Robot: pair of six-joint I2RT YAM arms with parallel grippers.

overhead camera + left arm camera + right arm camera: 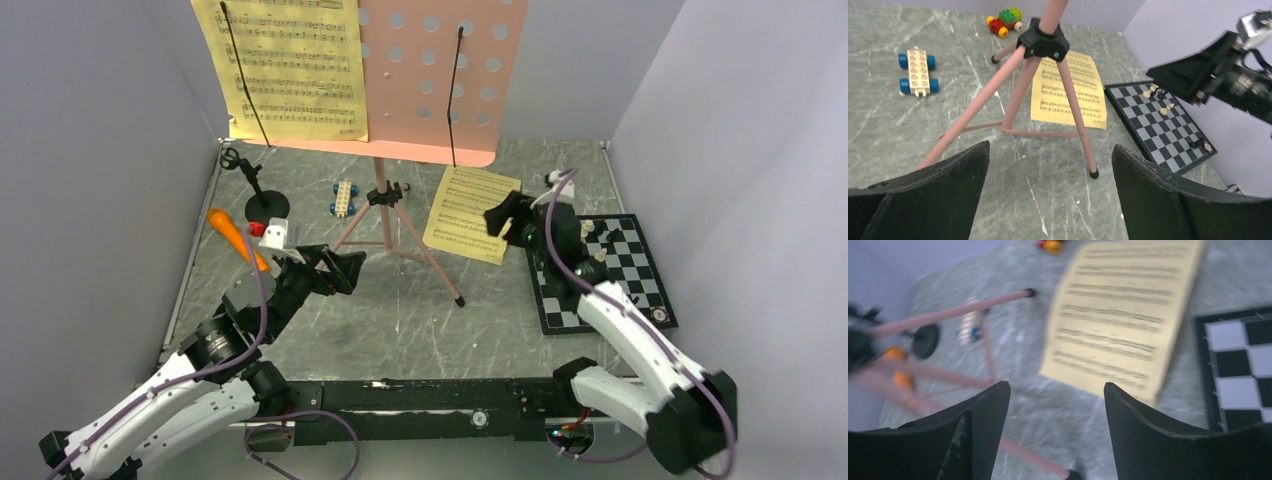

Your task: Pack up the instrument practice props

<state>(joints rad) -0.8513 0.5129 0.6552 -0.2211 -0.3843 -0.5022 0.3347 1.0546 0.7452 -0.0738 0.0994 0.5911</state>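
my right gripper (1055, 387) hangs open and empty over the yellow sheet (1120, 315), flat on the table (1180, 410) beside the chessboard (1238, 360). i'd pinch its free edge, clear of the board. my left gripper (1050, 147) is wide open too, holding nothing.

left tool (1049, 147) gaping, right tool (1056, 386) parted

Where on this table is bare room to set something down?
Near middle: bare table between the pink stand's legs, the chessboard and the arm bases. Crowded far left: mic stand, orange microphone, toy car.
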